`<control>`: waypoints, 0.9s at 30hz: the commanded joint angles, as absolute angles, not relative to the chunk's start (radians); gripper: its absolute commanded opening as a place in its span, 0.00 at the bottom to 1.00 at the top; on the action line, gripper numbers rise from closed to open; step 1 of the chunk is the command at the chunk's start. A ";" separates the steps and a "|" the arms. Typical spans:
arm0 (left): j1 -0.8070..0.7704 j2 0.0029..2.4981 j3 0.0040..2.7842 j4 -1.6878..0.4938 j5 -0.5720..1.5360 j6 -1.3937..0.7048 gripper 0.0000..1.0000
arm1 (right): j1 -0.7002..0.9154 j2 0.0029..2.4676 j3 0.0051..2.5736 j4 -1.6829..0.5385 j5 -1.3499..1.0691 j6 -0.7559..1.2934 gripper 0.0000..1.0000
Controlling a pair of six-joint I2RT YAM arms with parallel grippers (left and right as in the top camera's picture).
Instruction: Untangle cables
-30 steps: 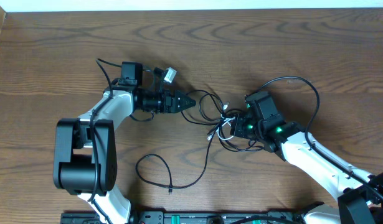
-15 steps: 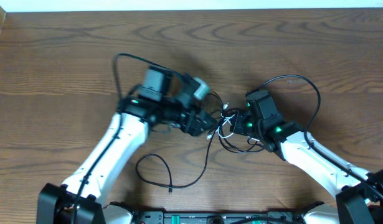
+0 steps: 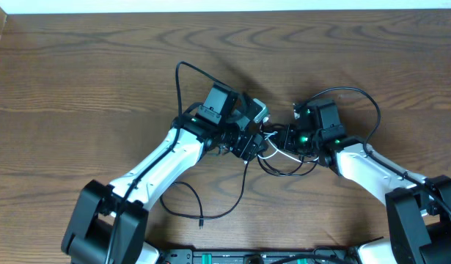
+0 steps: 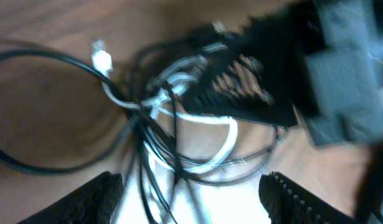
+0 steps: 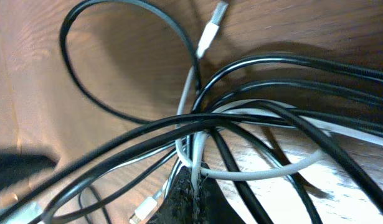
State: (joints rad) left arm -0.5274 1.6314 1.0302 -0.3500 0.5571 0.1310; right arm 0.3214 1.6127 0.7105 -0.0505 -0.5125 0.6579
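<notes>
Since the earlier overhead frame, the left arm had swung across the table (image 3: pixel 78 73) from left of centre. That put the left gripper (image 3: pixel 248 144) at the left edge of the tangle. The right arm had shifted only slightly.

Gripper state:
- Left: jaws stood wide apart and held nothing. In the left wrist view its fingers (image 4: pixel 94 199) straddled the knot without touching it.
- Right gripper (image 3: pixel 290 137): jaws were fully closed at the crossing point. In the right wrist view they appeared to pinch strands there.

Location of the cables (image 3: pixel 271 166): bunched at mid-table between the two grippers. The white cable (image 4: pixel 225 140) looped through the black ones.

Governing relation: the knot lay directly ahead of the open left jaws, with the right gripper anchoring its far side. One long black strand (image 3: pixel 243 183) ran from the knot toward the front edge and curled leftward. That placed its length on the left arm's side, so the left arm was judged nearer for drawing it out.
</notes>
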 commanded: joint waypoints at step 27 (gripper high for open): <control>-0.279 1.755 1.034 -0.260 0.458 -0.137 0.08 | 0.290 1.039 0.707 0.012 -0.776 0.483 0.01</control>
